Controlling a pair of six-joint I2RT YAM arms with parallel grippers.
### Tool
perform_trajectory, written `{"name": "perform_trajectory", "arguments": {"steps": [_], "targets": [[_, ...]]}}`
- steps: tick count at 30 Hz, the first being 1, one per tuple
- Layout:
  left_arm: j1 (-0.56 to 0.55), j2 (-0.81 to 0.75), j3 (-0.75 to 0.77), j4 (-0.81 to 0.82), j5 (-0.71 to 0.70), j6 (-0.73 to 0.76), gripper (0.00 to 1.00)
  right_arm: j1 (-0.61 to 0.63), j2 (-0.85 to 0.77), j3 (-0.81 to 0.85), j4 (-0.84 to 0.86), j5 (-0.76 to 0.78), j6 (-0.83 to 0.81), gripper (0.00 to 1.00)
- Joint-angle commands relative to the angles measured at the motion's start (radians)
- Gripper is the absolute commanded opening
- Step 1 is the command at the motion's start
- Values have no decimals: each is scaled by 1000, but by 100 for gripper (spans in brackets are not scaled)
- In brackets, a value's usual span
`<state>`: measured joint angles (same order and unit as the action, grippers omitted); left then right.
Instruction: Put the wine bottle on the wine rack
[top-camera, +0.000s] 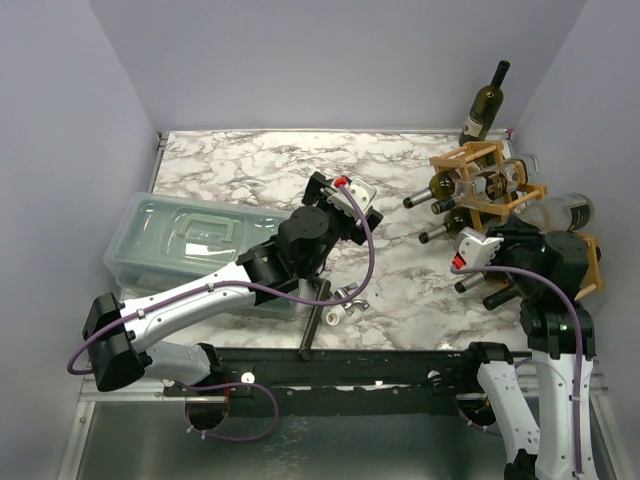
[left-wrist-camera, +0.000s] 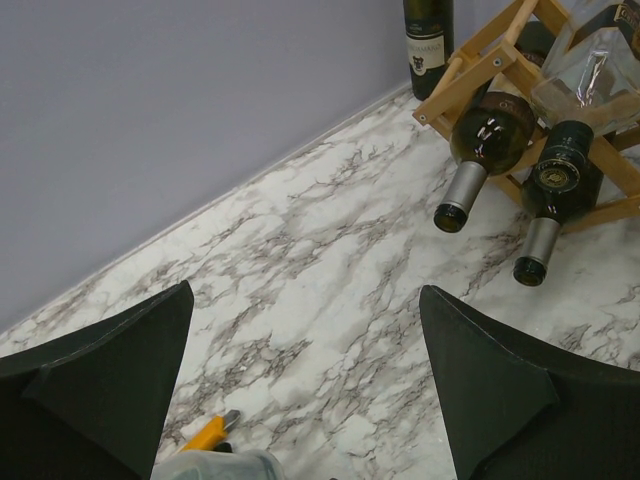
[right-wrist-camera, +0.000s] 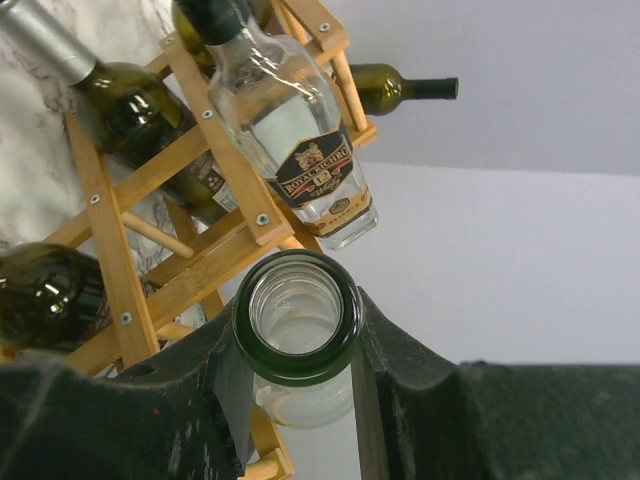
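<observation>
R gripper (right-wrist-camera: 297, 345) clamped on wine bottle (right-wrist-camera: 297, 300) at its neck, right beside wine rack (right-wrist-camera: 262, 218), far right of table (top-camera: 260, 165); prob lining up w/ a free cell. L gripper (left-wrist-camera: 300, 380) jaws apart, empty, hovers mid-table, out of the way

Bin (top-camera: 190, 240) left, wine rack (top-camera: 478, 152) right — bottle (top-camera: 484, 108) seemingly behind

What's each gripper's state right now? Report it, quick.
Left gripper: open, holding nothing.
Right gripper: shut on the bottle.
</observation>
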<state>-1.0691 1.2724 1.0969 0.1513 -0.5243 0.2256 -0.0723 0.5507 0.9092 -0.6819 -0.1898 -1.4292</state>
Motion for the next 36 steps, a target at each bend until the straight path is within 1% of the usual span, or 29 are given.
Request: {"name": "perform_trajectory", "arguments": {"steps": [1,12,16,19,21,22,24,25,30,32,35,36], "targets": [[-5,13,-15,16,-11,1,96,14,-40,-2,-99,-34,-110,0],[-3,34,-14,18,-23,22,96,59,-97,-154,-212,-3,-241,1],[-3,39,-14,17,-23,23,96,70,-107,-176,-243,4,-257,11],[-3,45,-14,18,-26,27,96,102,-120,-193,-257,0,-269,15],[-2,50,-14,18,-27,29,96,110,-127,-209,-263,-1,-271,21],[-3,53,-14,18,-28,31,96,115,-130,-220,-265,2,-273,26],[-2,59,-12,16,-28,32,96,125,-138,-238,-269,8,-273,40],[-3,60,-12,16,-28,33,96,131,-142,-246,-270,10,-271,45],[-3,67,-12,16,-31,40,96,157,-156,-261,-274,1,-254,55],[-2,74,-11,16,-33,46,96,171,-165,-258,-269,-16,-241,61],[-1,87,-9,16,-35,52,96,198,-185,-256,-262,-46,-220,81],[0,90,-8,16,-35,53,96,208,-192,-259,-259,-55,-215,96]]}}
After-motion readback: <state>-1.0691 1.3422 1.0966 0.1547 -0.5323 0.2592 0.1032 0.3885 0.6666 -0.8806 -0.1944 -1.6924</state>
